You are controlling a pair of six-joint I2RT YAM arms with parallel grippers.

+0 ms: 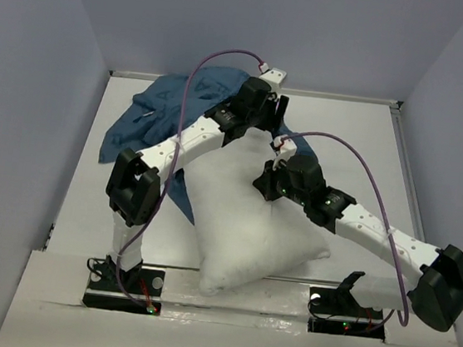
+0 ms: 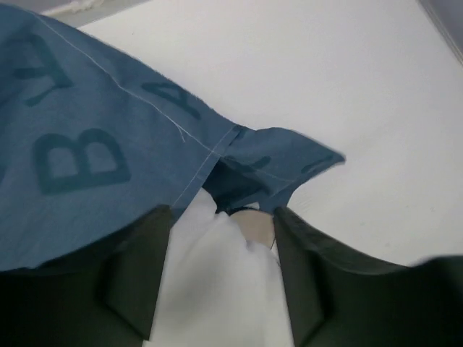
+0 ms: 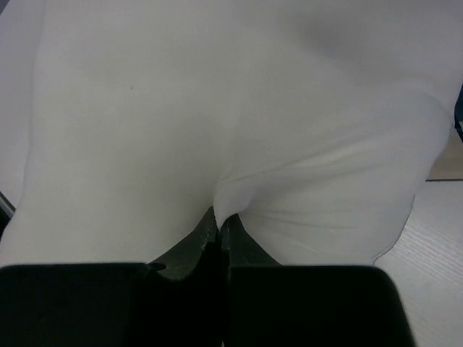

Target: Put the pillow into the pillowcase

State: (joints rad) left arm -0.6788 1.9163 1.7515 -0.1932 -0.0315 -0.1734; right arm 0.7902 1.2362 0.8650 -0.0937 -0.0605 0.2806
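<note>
The right claw [image 3: 219,225] is pinched together on a pucker of the pillow [image 3: 217,108], which lies mid-bench [image 1: 360,146] with its long axis running from the near edge toward the far side. The left claw [image 2: 223,217], fingers apart, sits at the pillow's far end, with the hem of the pillowcase [image 2: 94,137] lying just beyond its tips. The bunched case lies far-left, nearer the left arm.

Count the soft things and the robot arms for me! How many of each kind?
White pillow: 1
Blue pillowcase: 1
Robot arms, left arm and right arm: 2
Total: 4
</note>
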